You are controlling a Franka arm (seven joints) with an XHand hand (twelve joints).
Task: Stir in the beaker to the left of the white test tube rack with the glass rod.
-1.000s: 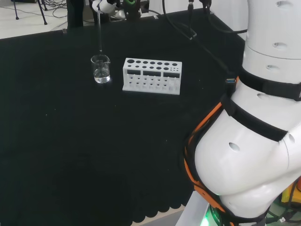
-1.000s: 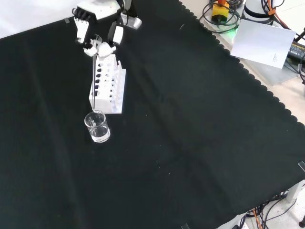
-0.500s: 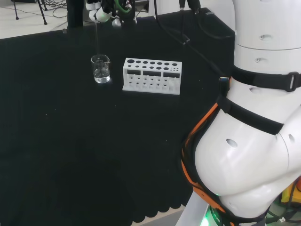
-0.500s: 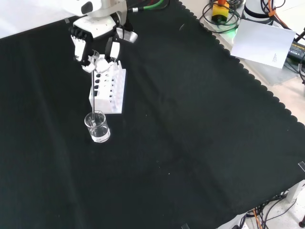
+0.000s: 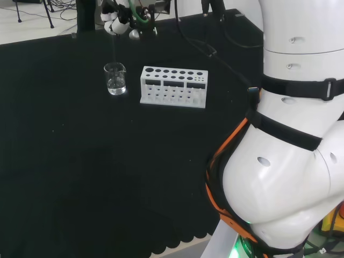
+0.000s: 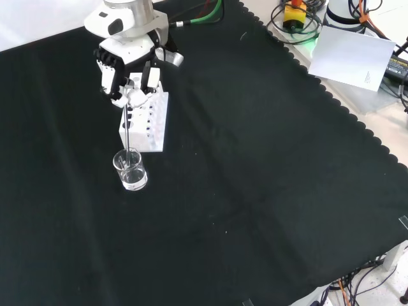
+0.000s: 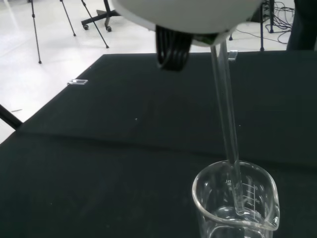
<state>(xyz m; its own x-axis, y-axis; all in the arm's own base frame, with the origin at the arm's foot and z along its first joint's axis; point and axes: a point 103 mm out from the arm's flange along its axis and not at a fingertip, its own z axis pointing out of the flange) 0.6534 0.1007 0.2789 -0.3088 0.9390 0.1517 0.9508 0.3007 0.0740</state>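
Observation:
A small clear glass beaker (image 5: pixel 115 79) with a little clear liquid stands left of the white test tube rack (image 5: pixel 173 86) in the head view. In the front view the beaker (image 6: pixel 130 169) is nearer than the rack (image 6: pixel 146 121). The hand (image 6: pixel 125 67) hangs above them, its fingers curled on the top of a thin glass rod (image 6: pixel 127 131). The rod (image 7: pixel 227 124) runs down into the beaker (image 7: pixel 236 203), and its tip sits inside the rim above the liquid. The hand (image 5: pixel 116 12) shows at the head view's top.
The arm's big white links (image 5: pixel 290 140) take up the head view's right. A sheet of white paper (image 6: pixel 354 57) and cables lie beyond the cloth's scalloped edge at the front view's upper right. Tripod legs stand on the floor behind the bench.
The hand has come down and nearer the beaker with the rod. The rod's tip, above the beaker before, now reaches inside it. Beaker and rack have not moved.

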